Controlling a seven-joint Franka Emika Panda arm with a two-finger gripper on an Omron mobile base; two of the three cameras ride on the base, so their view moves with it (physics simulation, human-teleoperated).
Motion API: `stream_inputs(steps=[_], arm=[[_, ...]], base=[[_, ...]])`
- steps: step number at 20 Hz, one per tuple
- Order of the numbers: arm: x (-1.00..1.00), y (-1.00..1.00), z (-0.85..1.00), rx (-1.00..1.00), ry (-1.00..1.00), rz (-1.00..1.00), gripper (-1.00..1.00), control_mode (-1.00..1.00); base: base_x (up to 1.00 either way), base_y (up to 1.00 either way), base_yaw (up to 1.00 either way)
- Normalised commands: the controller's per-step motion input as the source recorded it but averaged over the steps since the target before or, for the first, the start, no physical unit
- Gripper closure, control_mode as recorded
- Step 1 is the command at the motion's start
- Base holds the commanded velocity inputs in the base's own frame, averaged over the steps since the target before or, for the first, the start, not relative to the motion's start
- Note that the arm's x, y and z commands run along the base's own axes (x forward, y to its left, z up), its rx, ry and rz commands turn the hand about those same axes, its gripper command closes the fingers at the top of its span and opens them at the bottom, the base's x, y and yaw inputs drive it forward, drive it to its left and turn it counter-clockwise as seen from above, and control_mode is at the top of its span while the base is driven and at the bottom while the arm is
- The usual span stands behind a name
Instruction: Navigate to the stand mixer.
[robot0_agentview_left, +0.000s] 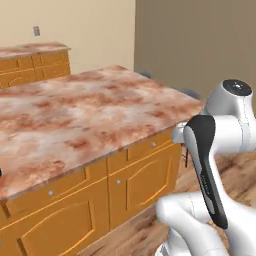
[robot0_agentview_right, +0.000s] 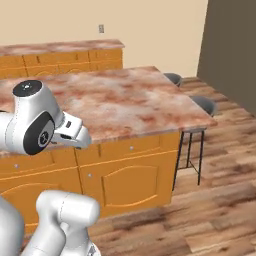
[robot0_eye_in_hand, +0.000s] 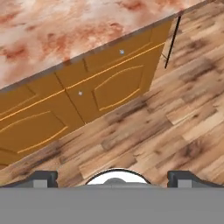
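Note:
The stand mixer is out of view. My gripper (robot0_eye_in_hand: 113, 178) is open, its two dark fingertips (robot0_eye_in_hand: 43, 177) spread wide with nothing between them. It looks down at the wooden floor (robot0_eye_in_hand: 175, 113) in front of the island's orange cabinet doors (robot0_eye_in_hand: 109, 87). My arm is folded close to the base, with the hand (robot0_agentview_right: 75, 132) level with the island's near edge.
A kitchen island with a reddish marbled top (robot0_agentview_left: 75, 115) and orange cabinets (robot0_agentview_right: 130, 180) stands directly ahead. Two dark stools (robot0_agentview_right: 202, 107) stand at its right end. A second counter (robot0_agentview_right: 60, 52) runs along the back wall. Open wooden floor (robot0_agentview_right: 215, 200) lies to the right.

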Motion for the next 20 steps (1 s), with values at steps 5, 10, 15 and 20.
stream_inputs(steps=[5, 10, 15, 20], arm=[[0.0, 0.0, 0.0, 0.0, 0.0, 0.0, -1.0, 1.0], [0.0, 0.0, 0.0, 0.0, 0.0, 0.0, -1.0, 1.0], [0.0, 0.0, 0.0, 0.0, 0.0, 0.0, -1.0, 1.0], [0.0, 0.0, 0.0, 0.0, 0.0, 0.0, -1.0, 1.0]], base=[[0.0, 0.61, 0.78], [0.29, 1.0, 0.23], [0.63, 1.0, 0.14], [0.84, 1.0, 0.21]])
